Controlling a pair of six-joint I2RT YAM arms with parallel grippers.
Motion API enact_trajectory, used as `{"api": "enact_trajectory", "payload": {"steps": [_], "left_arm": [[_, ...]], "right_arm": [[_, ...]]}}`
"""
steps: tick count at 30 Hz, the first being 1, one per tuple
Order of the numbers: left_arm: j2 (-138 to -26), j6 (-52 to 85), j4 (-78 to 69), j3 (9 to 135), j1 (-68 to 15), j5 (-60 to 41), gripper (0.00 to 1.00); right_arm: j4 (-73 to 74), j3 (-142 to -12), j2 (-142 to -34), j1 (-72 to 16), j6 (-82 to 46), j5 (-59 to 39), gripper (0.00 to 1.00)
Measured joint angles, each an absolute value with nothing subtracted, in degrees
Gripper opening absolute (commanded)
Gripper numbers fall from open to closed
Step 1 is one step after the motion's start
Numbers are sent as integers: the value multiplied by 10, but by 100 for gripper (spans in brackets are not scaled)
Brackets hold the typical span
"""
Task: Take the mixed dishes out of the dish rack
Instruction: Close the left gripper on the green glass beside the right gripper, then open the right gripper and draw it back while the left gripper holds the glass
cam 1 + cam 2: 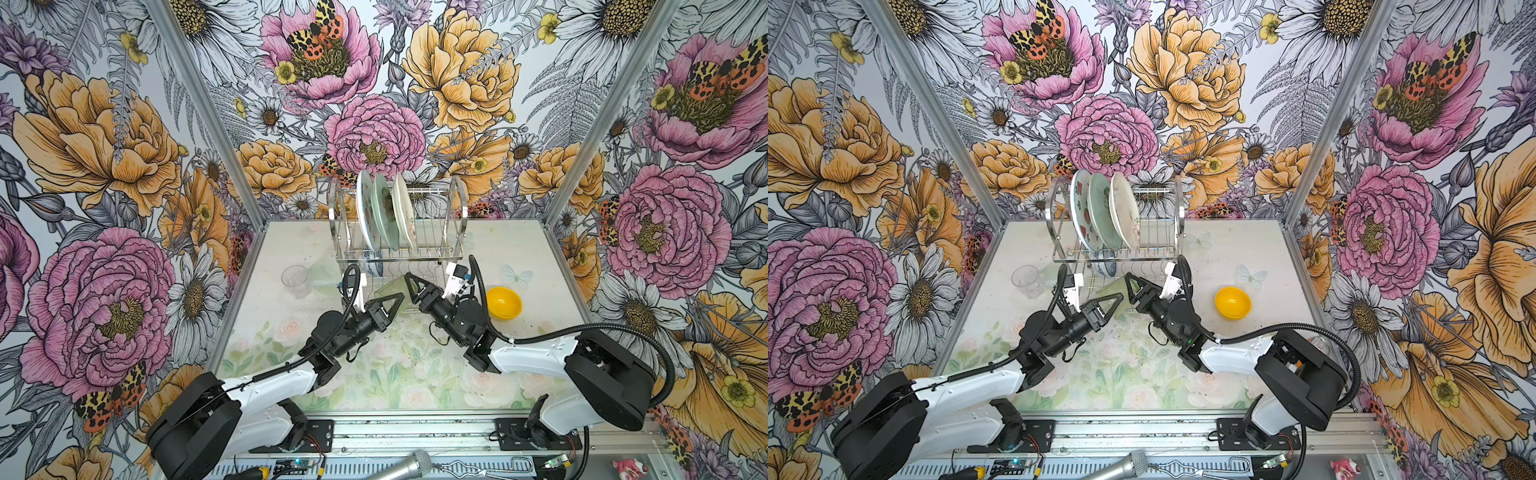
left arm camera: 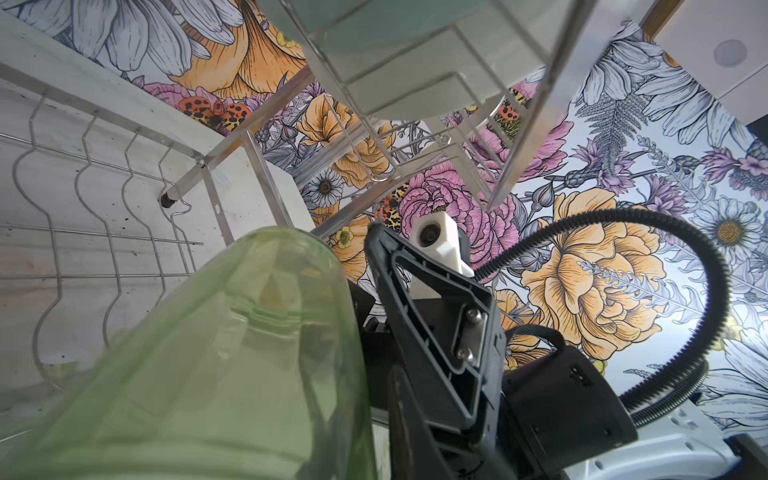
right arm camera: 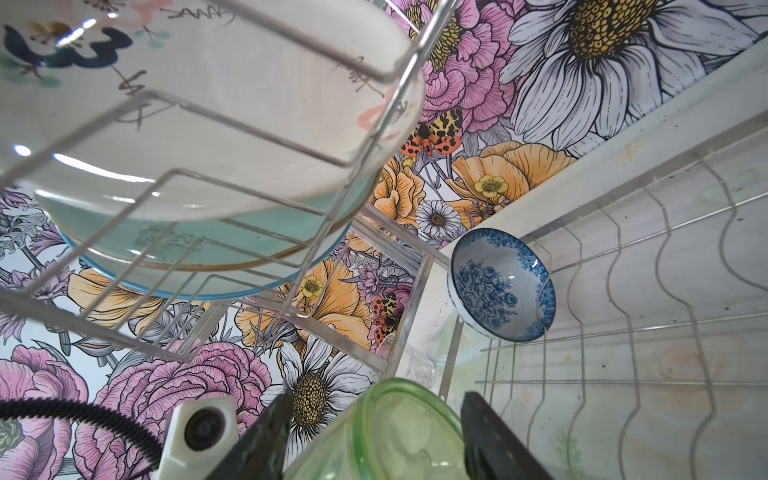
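Observation:
The green tumbler (image 1: 385, 290) (image 1: 1121, 297) is held tilted in the air in front of the dish rack, between both grippers. My right gripper (image 1: 409, 282) (image 3: 378, 415) is open around its body. My left gripper (image 1: 399, 297) is shut on its wall from the other side; one finger (image 2: 409, 436) shows, the other is hidden behind the tumbler (image 2: 208, 353). Three plates stand upright on the top tier: watermelon-print (image 1: 1081, 208), pale green (image 1: 1102, 212) and cream (image 1: 1125, 212). A blue-and-white bowl (image 3: 498, 286) leans in the lower tier.
A yellow bowl (image 1: 503, 302) sits on the table right of the rack, and a clear glass (image 1: 295, 278) stands left of it. Floral walls close in three sides. A microphone (image 1: 399, 465) and small tools lie on the front rail.

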State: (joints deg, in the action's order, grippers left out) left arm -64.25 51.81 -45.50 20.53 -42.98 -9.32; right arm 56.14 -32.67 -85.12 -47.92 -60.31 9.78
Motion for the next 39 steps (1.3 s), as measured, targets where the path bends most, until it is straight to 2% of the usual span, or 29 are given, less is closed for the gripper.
{"api": "enact_trajectory", "payload": {"steps": [3, 8, 15, 16, 18, 39], "left_arm": [[-618, 501, -411, 206, -447, -76, 0], [-578, 482, -354, 205, -460, -45, 0], [-539, 469, -293, 205, -463, -14, 0], [-535, 465, -282, 205, -463, -12, 0], [-529, 461, -262, 206, -463, -8, 0], [-452, 445, -29, 241, -464, 37, 0]], "right_arm": [[558, -315, -849, -479, -595, 97, 78], [536, -292, -829, -481, -566, 101, 86], [520, -278, -813, -482, -537, 109, 91], [518, -276, -813, -483, -534, 112, 96], [512, -271, -813, -488, -524, 120, 99], [470, -223, -750, -540, -384, 205, 99]]}}
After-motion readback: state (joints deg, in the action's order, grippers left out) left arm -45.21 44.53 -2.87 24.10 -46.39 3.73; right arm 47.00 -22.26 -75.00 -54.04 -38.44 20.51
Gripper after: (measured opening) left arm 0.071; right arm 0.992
